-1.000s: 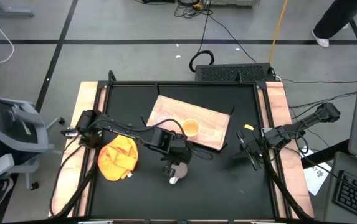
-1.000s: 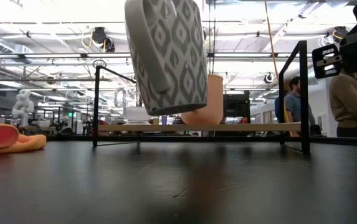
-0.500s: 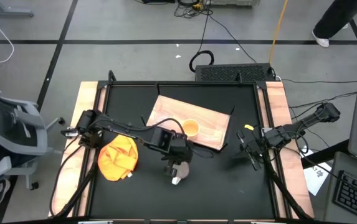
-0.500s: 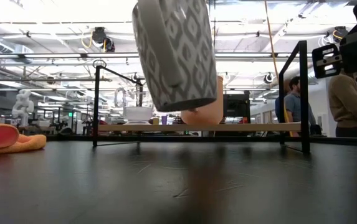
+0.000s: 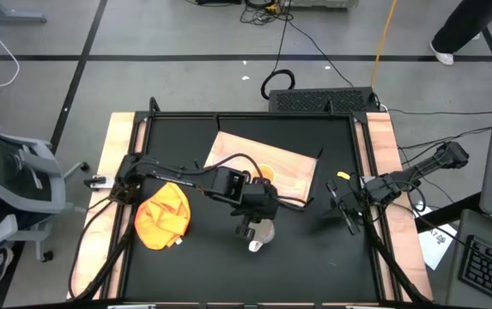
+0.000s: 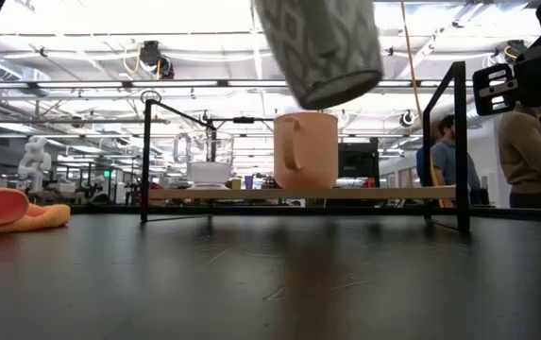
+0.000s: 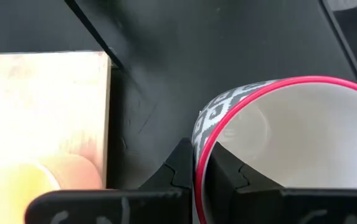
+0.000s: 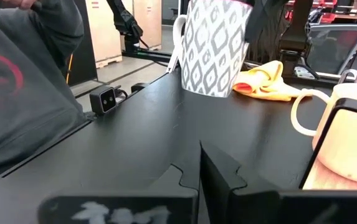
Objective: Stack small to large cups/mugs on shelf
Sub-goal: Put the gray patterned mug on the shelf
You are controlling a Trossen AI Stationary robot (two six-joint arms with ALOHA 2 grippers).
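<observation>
Since the earlier frame the left gripper [image 5: 255,230], pinching the rim of the white, grey-diamond, red-rimmed mug [image 5: 263,233], has carried it right, airborne, tilted, just near of the shelf [image 5: 288,176].

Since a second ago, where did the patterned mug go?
The left gripper, still shut on the rim of the white patterned mug, carried it higher and further toward the right side of the table, nearer the wooden board. The yellow-orange mug stayed on the board, the orange cloth stayed put, and the right gripper stayed shut at the table's right edge.
</observation>
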